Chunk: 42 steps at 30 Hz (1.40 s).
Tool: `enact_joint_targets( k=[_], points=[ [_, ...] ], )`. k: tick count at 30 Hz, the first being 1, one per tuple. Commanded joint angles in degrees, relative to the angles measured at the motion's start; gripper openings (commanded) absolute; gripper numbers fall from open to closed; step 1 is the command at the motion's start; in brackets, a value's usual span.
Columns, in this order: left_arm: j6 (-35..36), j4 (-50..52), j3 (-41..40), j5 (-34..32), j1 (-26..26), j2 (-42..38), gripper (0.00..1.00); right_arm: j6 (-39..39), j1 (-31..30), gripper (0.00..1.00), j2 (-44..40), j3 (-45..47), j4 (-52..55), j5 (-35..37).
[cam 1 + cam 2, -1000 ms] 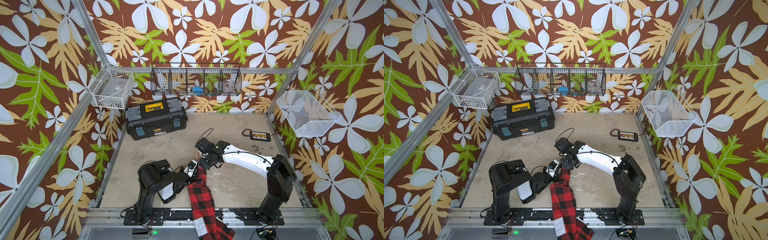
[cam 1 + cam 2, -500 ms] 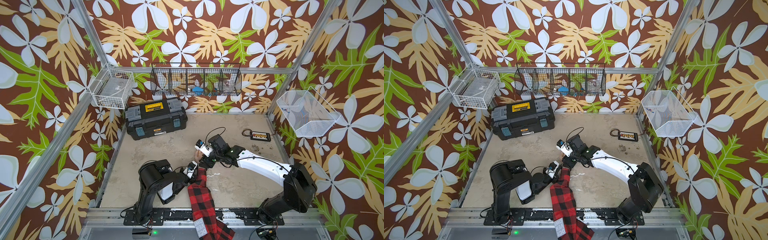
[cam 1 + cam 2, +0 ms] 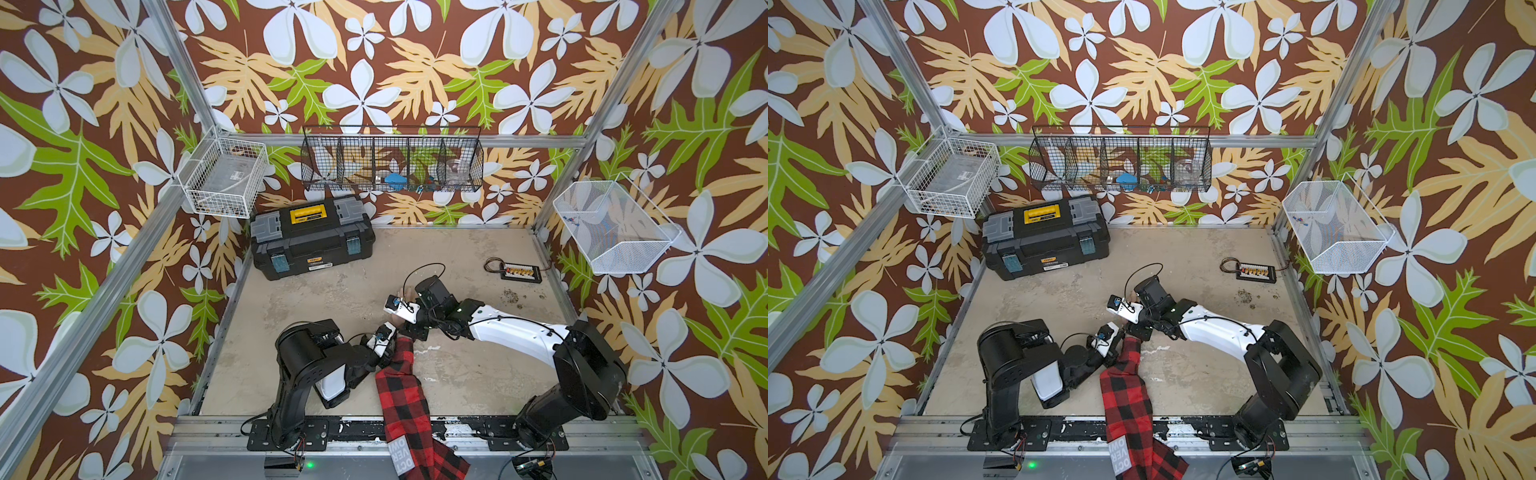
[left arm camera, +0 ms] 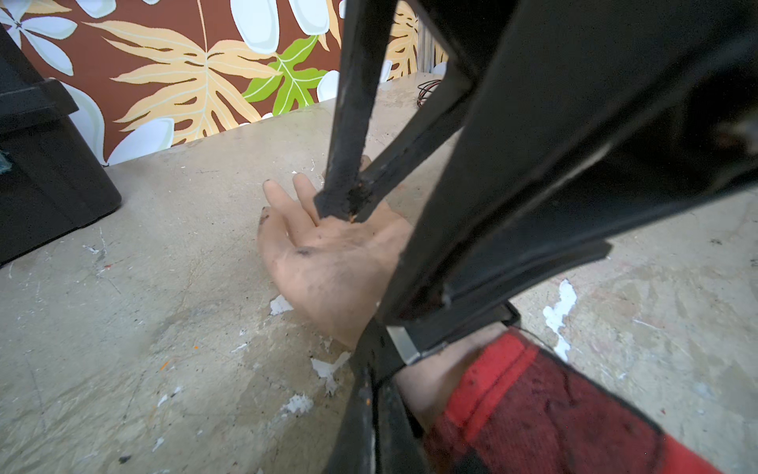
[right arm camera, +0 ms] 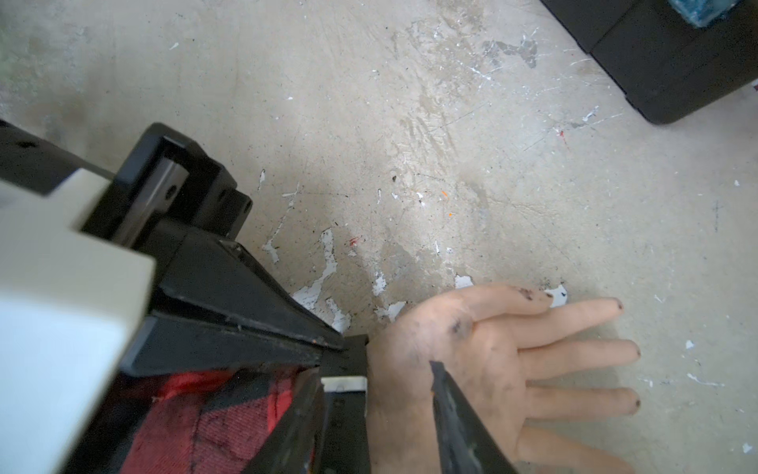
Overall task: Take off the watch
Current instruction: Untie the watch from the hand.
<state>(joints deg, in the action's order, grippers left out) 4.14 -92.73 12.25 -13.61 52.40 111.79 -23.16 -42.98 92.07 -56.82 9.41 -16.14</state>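
Observation:
A mannequin hand (image 5: 471, 361) lies palm up on the table, its arm in a red plaid sleeve (image 3: 401, 374). The watch's black strap (image 5: 344, 422) with a pale buckle (image 5: 343, 383) circles the wrist; the case is hidden. My left gripper (image 4: 371, 414) is shut, its tips against the strap (image 4: 375, 357) at the wrist's side; I cannot tell whether strap is pinched. My right gripper (image 5: 377, 371) stands open over the wrist, one finger beside the strap on the sleeve side, the other finger (image 5: 451, 406) over the palm. In both top views the right gripper (image 3: 409, 332) covers the wrist.
A black toolbox (image 3: 311, 237) stands at the back left of the table. A small connector board with wires (image 3: 519, 272) lies at the back right. Wire baskets (image 3: 392, 164) hang on the walls. The sleeve hangs over the front rail (image 3: 332, 432).
My right arm's elbow has swung out to the right while its gripper stayed over the wrist and opened wider. The left arm has not moved.

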Motion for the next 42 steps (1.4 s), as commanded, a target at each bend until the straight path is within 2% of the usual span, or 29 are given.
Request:
enact_joint_targets(
  k=[1,18,24,31,42],
  points=[
    [-0.2,-14.5,0.0,0.8,0.0,-0.4,0.00,-1.9,0.0,0.46,0.8,-0.5,-0.7,-1.5],
    [-0.3,-14.6,0.3,0.1,0.0,0.0,0.00,-1.1,-0.3,0.42,4.2,-0.8,1.6,-3.1],
    [-0.3,-14.5,0.3,0.0,0.1,-0.1,0.00,-0.2,-0.3,0.41,5.1,-1.5,2.7,-0.7],
    [-0.3,-14.5,0.5,-0.1,0.0,0.1,0.00,-0.2,-0.5,0.33,5.4,-1.6,3.1,-1.5],
    [-2.7,-14.5,0.2,-2.8,-0.3,1.3,0.00,0.3,-0.2,0.22,3.0,-0.4,2.4,1.6]
  ],
)
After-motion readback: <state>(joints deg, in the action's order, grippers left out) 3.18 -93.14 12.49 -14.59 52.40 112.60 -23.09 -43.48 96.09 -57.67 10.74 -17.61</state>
